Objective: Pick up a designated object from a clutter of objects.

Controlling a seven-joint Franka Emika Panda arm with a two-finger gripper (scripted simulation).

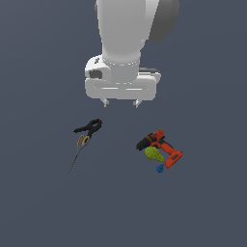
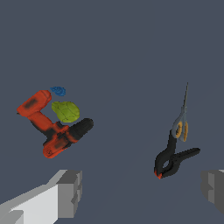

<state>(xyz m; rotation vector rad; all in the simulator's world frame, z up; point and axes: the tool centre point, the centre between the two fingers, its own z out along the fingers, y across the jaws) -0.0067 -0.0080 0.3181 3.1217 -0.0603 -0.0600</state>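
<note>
Above the counter (image 1: 212,202), the hand (image 1: 121,102) hovered empty, fingers spread wide. The slim pair of scissors (image 1: 78,152) lay touching the black spring clamp (image 1: 89,128), well apart from the drill (image 1: 161,146). A good grasp would likely pinch the blades away from the clamp.

Plain dark slate-blue surface (image 1: 202,207) fills both views, uniform, matte, no texture or seams. No walls, furniture or windows visible. Light is soft and even, with only faint shadows on the surface.
</note>
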